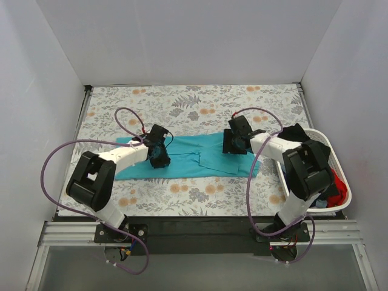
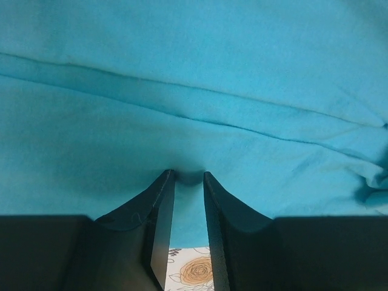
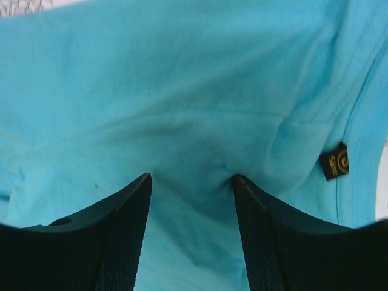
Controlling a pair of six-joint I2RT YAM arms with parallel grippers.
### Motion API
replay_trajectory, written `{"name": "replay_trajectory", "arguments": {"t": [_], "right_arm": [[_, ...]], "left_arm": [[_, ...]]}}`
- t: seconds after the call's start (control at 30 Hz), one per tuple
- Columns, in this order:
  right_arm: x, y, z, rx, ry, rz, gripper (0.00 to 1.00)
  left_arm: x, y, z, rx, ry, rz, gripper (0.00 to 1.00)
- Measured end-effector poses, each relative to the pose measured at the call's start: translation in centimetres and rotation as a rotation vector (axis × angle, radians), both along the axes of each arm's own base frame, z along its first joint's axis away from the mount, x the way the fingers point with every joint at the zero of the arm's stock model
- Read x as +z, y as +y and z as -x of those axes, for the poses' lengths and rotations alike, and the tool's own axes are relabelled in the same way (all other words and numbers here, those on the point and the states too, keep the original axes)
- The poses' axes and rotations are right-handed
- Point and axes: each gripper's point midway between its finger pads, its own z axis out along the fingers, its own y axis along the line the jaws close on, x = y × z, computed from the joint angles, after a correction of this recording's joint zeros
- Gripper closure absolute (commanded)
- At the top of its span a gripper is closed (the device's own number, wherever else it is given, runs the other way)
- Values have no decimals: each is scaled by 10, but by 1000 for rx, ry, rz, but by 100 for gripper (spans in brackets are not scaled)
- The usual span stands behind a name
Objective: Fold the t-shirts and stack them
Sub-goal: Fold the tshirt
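Note:
A teal t-shirt [image 1: 194, 160] lies stretched left to right across the middle of the table. My left gripper [image 1: 159, 159] is down on its left part. In the left wrist view the jaws [image 2: 188, 174] stand narrowly apart, pinching a small bunch of teal cloth [image 2: 194, 91] at the tips, close to the shirt's edge. My right gripper [image 1: 233, 147] is on the shirt's right part. Its jaws [image 3: 192, 177] stand wide open, tips pressing into the teal cloth [image 3: 182, 79] without clasping it. A small black label [image 3: 334, 161] shows near the seam.
A white basket [image 1: 330, 145] stands at the right edge, holding a red shirt [image 1: 341, 188] and a black shirt [image 1: 297, 133]. A grey floral cloth [image 1: 182, 103] covers the table. White walls close in the back and both sides.

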Motion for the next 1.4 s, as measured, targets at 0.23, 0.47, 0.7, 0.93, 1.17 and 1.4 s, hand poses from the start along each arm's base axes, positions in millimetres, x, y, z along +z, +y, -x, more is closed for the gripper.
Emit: {"name": "replay_trajectory", "arguments": {"t": [0.23, 0.47, 0.7, 0.93, 1.17, 1.4], "right_arm": [[0, 14, -79, 37, -61, 19, 37], [9, 34, -208, 100, -172, 2, 31], [15, 62, -276, 225, -280, -55, 12], [26, 63, -274, 258, -303, -48, 4], [104, 49, -255, 209, -390, -42, 4], [127, 39, -224, 153, -390, -68, 6]], "left_arm": [[0, -22, -7, 46, -10, 73, 77], [3, -89, -10, 179, 17, 305, 75], [9, -230, -37, 76, 69, 548, 65], [21, -239, -40, -52, 26, 545, 63], [74, -202, -43, -215, -121, 423, 70], [72, -186, -10, -386, -142, 268, 73]]}}
